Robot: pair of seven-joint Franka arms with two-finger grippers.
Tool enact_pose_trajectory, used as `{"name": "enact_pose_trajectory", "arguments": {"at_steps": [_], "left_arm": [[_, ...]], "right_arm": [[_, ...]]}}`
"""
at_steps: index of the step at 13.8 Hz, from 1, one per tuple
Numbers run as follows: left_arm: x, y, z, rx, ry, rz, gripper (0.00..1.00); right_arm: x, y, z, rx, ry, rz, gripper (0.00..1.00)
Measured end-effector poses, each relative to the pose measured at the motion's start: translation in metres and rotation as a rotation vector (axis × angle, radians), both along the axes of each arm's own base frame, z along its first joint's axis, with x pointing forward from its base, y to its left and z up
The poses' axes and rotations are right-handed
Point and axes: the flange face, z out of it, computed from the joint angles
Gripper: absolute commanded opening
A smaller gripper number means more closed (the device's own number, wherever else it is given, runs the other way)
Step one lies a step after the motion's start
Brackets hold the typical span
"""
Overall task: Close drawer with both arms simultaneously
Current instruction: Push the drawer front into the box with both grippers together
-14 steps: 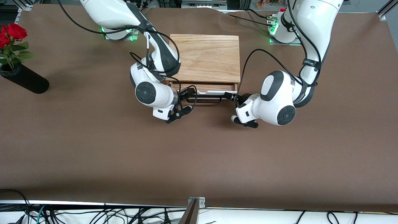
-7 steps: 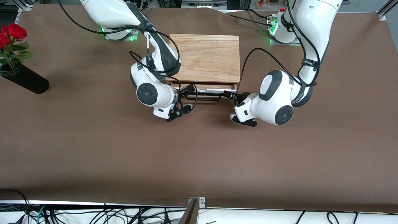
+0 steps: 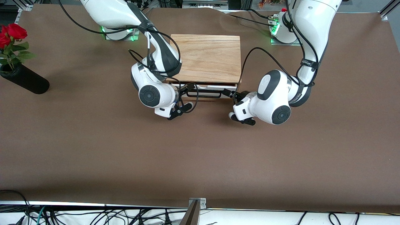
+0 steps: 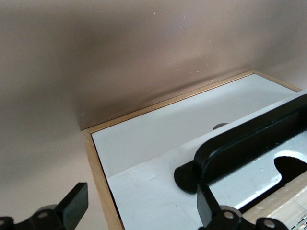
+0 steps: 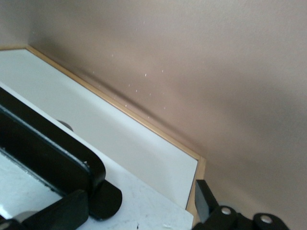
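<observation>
The light-wood box (image 3: 206,57) stands between the two arm bases. Its drawer (image 3: 215,88) is almost fully in, with only a thin strip of the white front panel and the black bar handle (image 3: 207,95) showing. My right gripper (image 3: 188,89) is open at the end of the drawer front toward the right arm. In the right wrist view it (image 5: 134,213) straddles the corner of the white panel (image 5: 153,201) beside the handle (image 5: 48,148). My left gripper (image 3: 232,93) is open at the other end. In the left wrist view it (image 4: 141,215) straddles the panel (image 4: 153,191) by the handle (image 4: 249,139).
A black vase with red roses (image 3: 23,79) lies toward the right arm's end of the brown table (image 3: 200,156). Black cables loop from both wrists near the drawer front.
Both grippers have moved toward the box with the drawer front. The drawer has slid in, and the open wooden gap under the box top has closed to a thin strip.
</observation>
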Motion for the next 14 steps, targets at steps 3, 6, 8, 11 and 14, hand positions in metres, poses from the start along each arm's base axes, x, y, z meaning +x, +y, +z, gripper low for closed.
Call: {"name": "enact_pose_trajectory", "arguments": {"at_steps": [3,6,8,11,14], "left_arm": [[-0.007,0.001,-0.003,0.005,0.041,-0.019,1.00],[-0.012,0.002,-0.004,0.017,0.070,-0.041,1.00],[-0.014,0.002,-0.004,0.019,0.080,-0.047,1.00],[-0.013,0.004,-0.004,0.021,0.082,-0.047,1.00],[-0.012,0.005,-0.003,0.025,0.078,-0.049,1.00]], "right_arm": [[-0.010,0.004,-0.002,-0.018,0.041,0.025,1.00],[-0.010,0.003,-0.003,-0.019,0.056,0.020,1.00],[-0.010,0.002,-0.003,-0.016,0.062,0.017,1.00],[-0.004,0.003,0.008,-0.005,0.049,0.020,1.00],[0.019,0.005,0.054,0.041,-0.021,0.011,1.00]]}}
